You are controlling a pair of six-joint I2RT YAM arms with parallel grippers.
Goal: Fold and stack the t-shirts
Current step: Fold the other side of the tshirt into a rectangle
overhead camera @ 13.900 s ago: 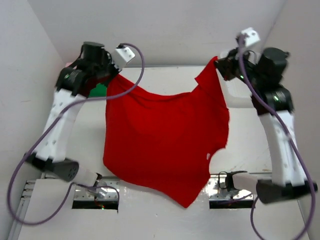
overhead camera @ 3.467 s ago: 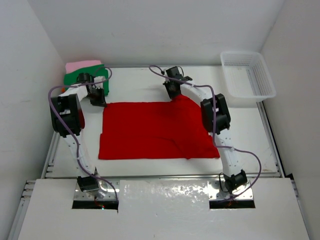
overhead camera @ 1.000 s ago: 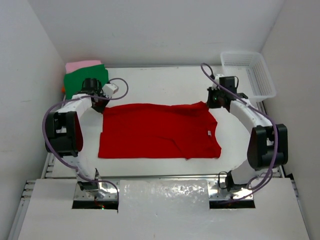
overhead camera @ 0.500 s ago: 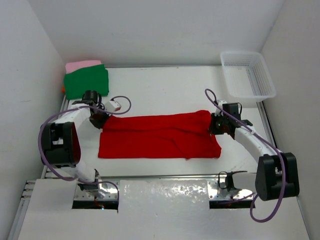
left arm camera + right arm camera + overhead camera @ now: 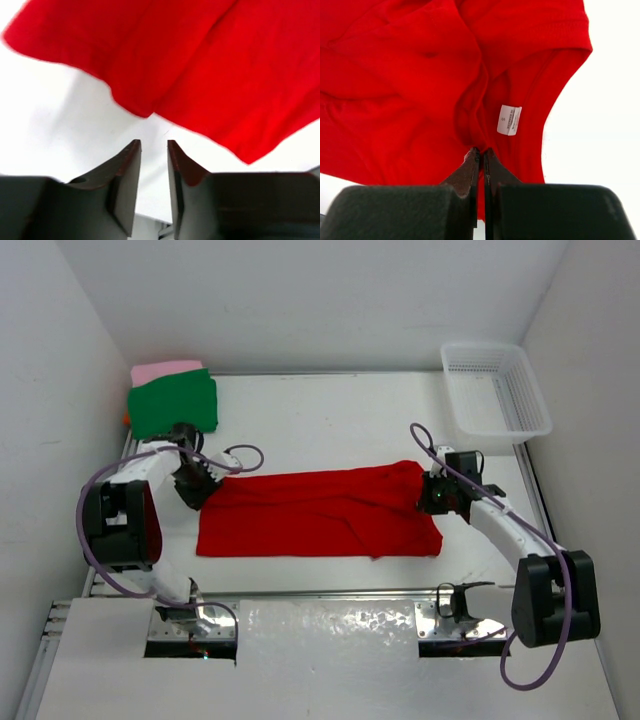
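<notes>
Showing one red t-shirt (image 5: 320, 512), one basket (image 5: 497, 390)

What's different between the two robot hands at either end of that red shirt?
The left fingers stand apart with nothing between them; the right fingers are pinched shut on the red t-shirt. The left fingers sit just off the cloth, the right fingers beside its white collar label. Both are low at the shirt's ends.

The white surface (image 5: 320, 420) carried a red t-shirt (image 5: 320, 515) near its middle, folded into a long band running left to right. A folded green t-shirt (image 5: 172, 405) sat in the far left corner, with a pink t-shirt (image 5: 165, 370) showing behind it. A white mesh basket (image 5: 500, 431) stood in the far right corner.
</notes>
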